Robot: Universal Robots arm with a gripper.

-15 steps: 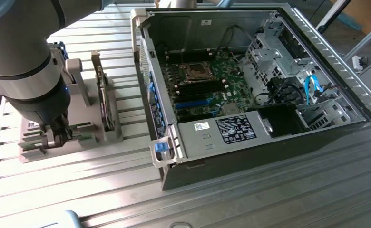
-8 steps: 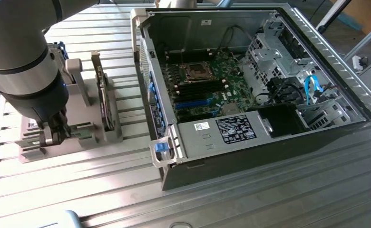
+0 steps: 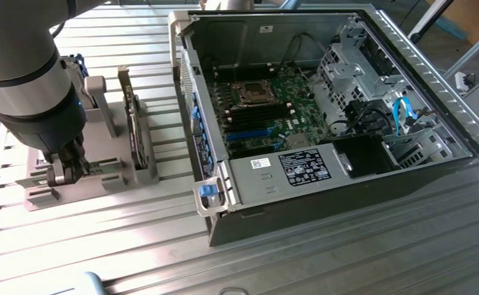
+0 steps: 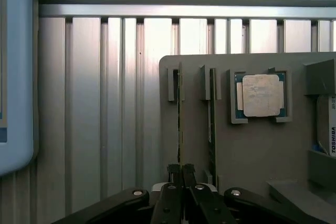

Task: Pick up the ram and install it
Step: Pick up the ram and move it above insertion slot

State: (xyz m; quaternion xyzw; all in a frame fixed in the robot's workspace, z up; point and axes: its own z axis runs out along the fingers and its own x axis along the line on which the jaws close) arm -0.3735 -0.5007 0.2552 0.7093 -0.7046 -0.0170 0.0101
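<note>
1. Ram (image 4: 179, 124) stands on edge in the slot nearest the rim of the grey holder (image 4: 252, 150). Its twin (image 4: 211, 114) is in the slot just beside it. The open computer case (image 3: 436, 80) lies well apart, toward the exterior view's right.
2. My gripper (image 4: 181, 170) is down near the middle of that stick. My fingers (image 4: 173, 171) look pinched on its thin edge, one on each face, with next to no gap between them.
3. To do this step well, I judge that the pinch should sit centred across the board's thickness. My wrist should be square to the slot, so the stick cannot bind on the slot walls (image 4: 172, 85).
4. I should stay off the twin and squeeze no harder than holding needs.
</note>
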